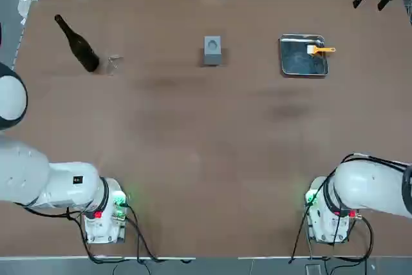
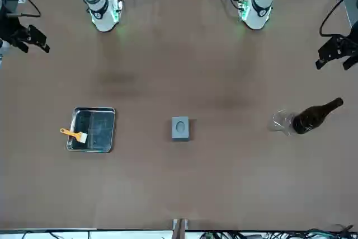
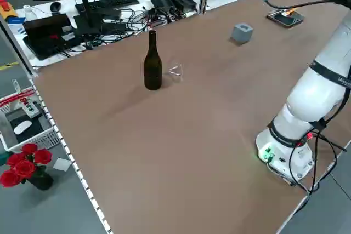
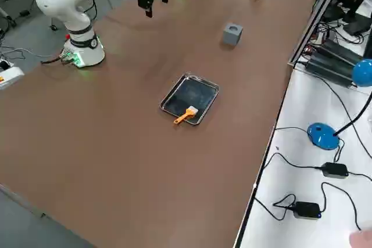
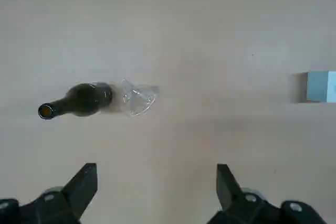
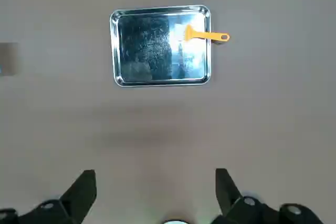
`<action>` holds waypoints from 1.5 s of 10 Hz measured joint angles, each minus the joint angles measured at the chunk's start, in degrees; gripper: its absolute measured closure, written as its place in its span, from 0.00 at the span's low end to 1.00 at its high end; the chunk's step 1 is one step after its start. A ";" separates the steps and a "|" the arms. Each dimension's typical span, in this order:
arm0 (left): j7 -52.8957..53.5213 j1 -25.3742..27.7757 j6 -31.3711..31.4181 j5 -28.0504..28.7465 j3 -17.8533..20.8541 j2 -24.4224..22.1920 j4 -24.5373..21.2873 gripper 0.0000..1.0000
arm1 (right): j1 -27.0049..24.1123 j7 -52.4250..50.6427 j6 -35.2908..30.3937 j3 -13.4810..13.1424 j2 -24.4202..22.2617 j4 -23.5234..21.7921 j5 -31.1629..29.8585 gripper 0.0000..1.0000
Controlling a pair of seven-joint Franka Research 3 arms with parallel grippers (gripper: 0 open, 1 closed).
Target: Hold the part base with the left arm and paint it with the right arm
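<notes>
Nothing started: both arms held high over the table (image 1: 193,159), neither touching anything

Base (image 1: 212,50) sits alone at 12 o'clock on the table in the top view, far side, recess facing up. Tray (image 1: 303,56) to its 3 o'clock, well apart, with the brush (image 1: 320,49) lying across the tray's right rim, orange handle sticking out past it. Bottle (image 1: 77,44) stands at the base's 9 o'clock, well apart; a clear glass (image 1: 114,62) lies just beside the bottle

Left gripper (image 5: 156,192): fingers spread wide, empty, looking down on bottle and glass; base only at the frame edge. Right gripper (image 6: 155,195): fingers spread wide, empty, above the tray

Risks, as judged from here:
- Base is small and unanchored; an off-centre close by the left gripper would likely skid or twist it rather than clamp it
- Left arm's reach toward the base starts over the bottle; a low sweep could topple it or roll the glass
- Brush handle is thin and rests on the rim; a pinch there could tip the brush off or drag the light tray
- Both grippers must meet at one small block; a left grip covering the top face would leave the brush no room and invite finger contact
</notes>
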 joint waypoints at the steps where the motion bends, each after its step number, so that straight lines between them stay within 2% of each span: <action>1: -0.03 0.01 0.00 0.00 0.00 -0.02 0.01 0.00 | 0.00 0.17 0.03 0.02 0.00 -0.02 0.04 0.00; 9: 0.36 -0.47 0.00 -1.11 -0.68 0.07 1.32 0.00 | 0.06 2.90 -1.38 1.39 -0.01 -0.08 0.07 0.00; 13: 8.77 -1.53 2.64 -1.70 -9.14 2.77 1.36 0.00 | 0.08 0.31 1.62 1.38 0.67 -0.13 0.17 0.00; 15: 12.62 -3.14 9.53 -1.42 -11.68 5.90 1.27 0.00 | -0.01 -6.92 2.69 -0.02 2.95 -0.16 2.54 0.00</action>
